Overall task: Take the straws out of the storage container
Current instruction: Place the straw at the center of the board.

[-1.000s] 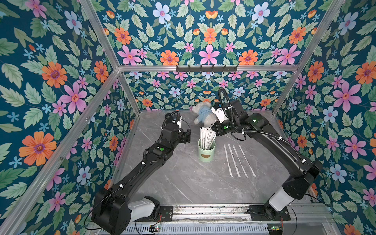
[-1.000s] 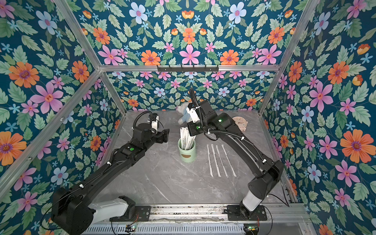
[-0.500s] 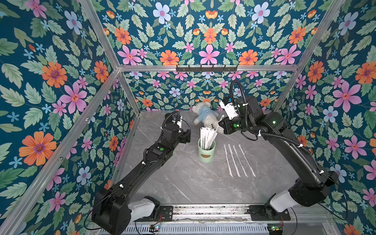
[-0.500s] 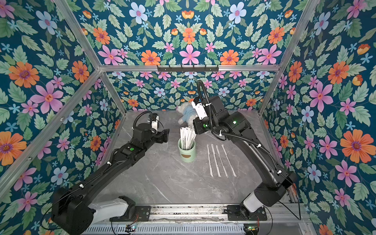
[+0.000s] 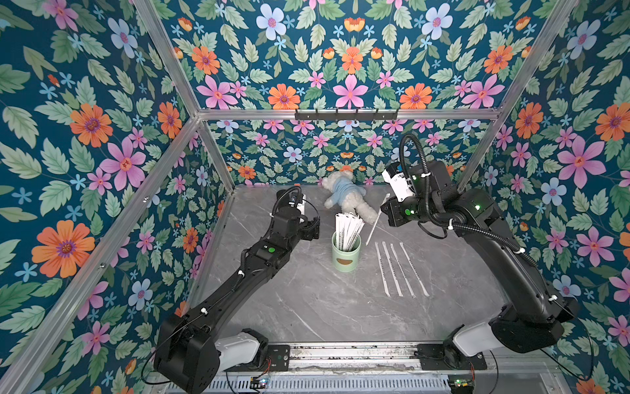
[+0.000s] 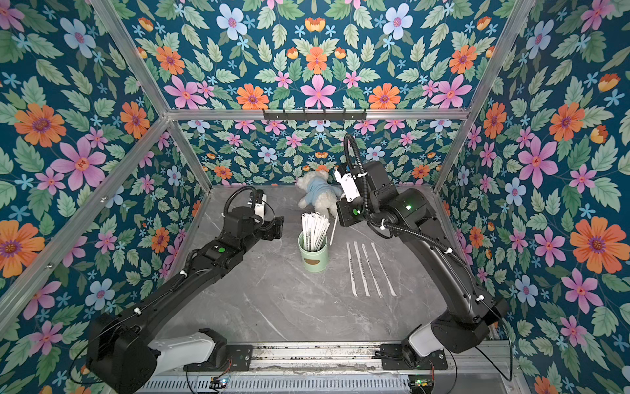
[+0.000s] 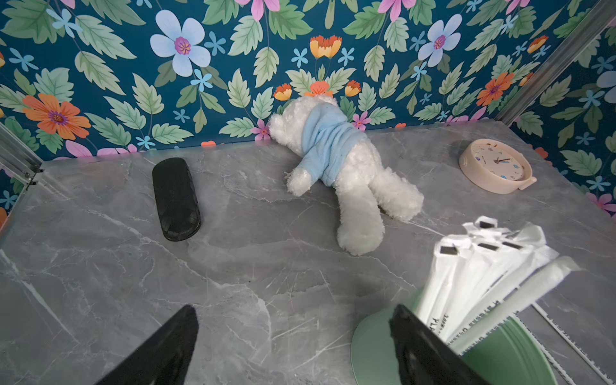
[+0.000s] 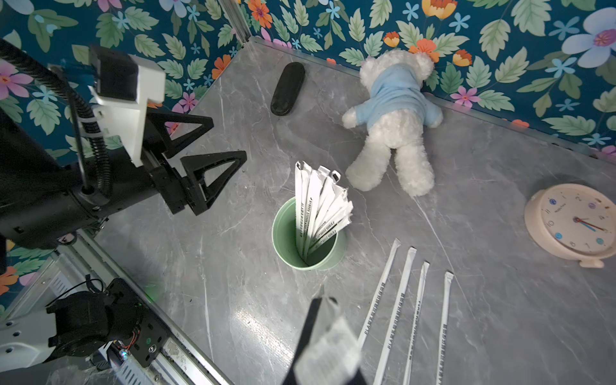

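Note:
The storage container point(image 5: 346, 257) point(image 6: 313, 259) is a mint-green cup standing mid-table with a bundle of white wrapped straws point(image 5: 346, 228) point(image 8: 320, 206) fanning out of it. Several more straws point(image 5: 399, 269) point(image 8: 400, 310) lie in a row on the table to its right. My right gripper point(image 5: 380, 212) point(image 8: 321, 300) hangs above and right of the cup, shut on one straw point(image 5: 375, 221) point(image 6: 332, 232) that dangles clear of the cup. My left gripper point(image 5: 312, 228) point(image 7: 293, 320) stands open just left of the cup point(image 7: 373, 350), nothing between its fingers.
A white teddy bear in a blue top point(image 5: 344, 198) lies at the back wall. A round pinkish clock point(image 8: 573, 223) point(image 7: 496, 165) sits back right, a black case point(image 7: 175, 198) back left. Floral walls close in three sides.
My right gripper has risen and swung right, away from the cup's mouth, drawing one straw out with it. The left arm has stayed put.

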Motion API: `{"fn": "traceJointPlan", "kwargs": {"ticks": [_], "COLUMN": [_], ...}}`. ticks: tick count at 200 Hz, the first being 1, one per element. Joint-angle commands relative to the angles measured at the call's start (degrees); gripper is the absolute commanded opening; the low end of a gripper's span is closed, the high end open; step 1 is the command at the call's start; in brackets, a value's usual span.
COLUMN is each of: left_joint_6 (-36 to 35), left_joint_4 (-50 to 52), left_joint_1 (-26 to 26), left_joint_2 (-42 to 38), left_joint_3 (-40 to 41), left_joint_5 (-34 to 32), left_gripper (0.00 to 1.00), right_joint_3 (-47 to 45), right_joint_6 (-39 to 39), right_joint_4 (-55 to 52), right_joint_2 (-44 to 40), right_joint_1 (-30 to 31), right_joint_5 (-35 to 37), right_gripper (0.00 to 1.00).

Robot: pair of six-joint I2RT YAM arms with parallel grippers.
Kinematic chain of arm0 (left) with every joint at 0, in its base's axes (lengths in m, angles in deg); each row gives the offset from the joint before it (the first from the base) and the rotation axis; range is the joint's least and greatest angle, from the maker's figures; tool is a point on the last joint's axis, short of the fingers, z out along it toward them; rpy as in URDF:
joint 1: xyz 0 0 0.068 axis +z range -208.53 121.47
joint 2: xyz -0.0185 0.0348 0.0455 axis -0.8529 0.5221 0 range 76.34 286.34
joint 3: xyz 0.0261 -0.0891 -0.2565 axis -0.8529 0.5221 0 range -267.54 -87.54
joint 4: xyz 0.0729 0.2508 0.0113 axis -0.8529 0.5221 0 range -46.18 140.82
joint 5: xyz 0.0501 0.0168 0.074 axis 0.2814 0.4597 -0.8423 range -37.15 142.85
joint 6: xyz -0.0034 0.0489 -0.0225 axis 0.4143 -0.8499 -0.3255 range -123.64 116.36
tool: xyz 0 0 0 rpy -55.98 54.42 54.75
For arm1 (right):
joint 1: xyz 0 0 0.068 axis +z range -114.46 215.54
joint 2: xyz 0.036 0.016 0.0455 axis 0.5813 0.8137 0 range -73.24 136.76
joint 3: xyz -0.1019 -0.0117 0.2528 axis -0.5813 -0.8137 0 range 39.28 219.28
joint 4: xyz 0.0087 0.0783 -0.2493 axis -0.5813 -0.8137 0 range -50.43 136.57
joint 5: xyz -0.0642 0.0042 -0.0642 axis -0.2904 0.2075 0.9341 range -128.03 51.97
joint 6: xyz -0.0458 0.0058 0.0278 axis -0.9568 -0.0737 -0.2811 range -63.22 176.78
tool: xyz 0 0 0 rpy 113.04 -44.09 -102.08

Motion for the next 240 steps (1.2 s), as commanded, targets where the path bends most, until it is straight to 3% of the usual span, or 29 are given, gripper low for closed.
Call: {"fn": "traceJointPlan", "kwargs": {"ticks": [1,81,150,240], "left_joint_6": [-0.32,-0.31,-0.31,-0.35], "left_joint_4": [-0.18,-0.18,-0.18,-0.18], "left_joint_1": [0.01,-0.17,-0.35,-0.39], "left_joint_2": [-0.06,-0.15,-0.16,0.01], "left_joint_3": [0.18,0.16,0.14,0.07], "left_joint_5": [-0.37,-0.27,-0.31,-0.08], "left_gripper": [0.92,0.92,0.92,0.92], "right_joint_3": [-1.16,-6.58,-11.24,-12.87], "right_joint_6": [-0.52,0.8,1.96,4.03], "right_joint_4": [-3.14,-10.94,-13.03,-18.34], "right_joint_2": [-1.14,-3.34,-2.36,5.77], "right_joint_1": [-2.29,-14.77,-19.6,-21.93], "right_joint_5": [0.03,-0.95,4.75,16.97], "right_gripper": [0.06,0.05,0.05,0.04]}}
